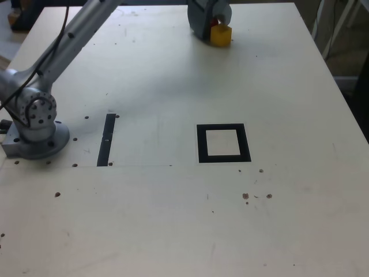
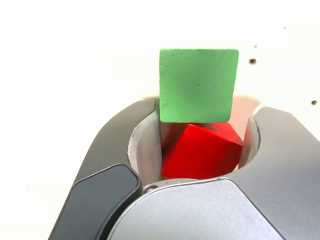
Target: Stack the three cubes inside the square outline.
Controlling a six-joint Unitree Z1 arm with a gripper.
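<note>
Red cube (image 2: 202, 152) sits between the gripper's (image 2: 200, 145) spread fingers at the table's (image 1: 173, 231) far edge, green cube (image 2: 198, 85) just beyond it, yellow cube (image 1: 221, 34) alongside. Square outline (image 1: 223, 143) lies empty, well apart toward six o'clock in the exterior view.

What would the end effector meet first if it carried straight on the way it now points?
Probably the small solid red cube, already between its open jaws; the green cube lies just beyond, though depth is unclear.
</note>
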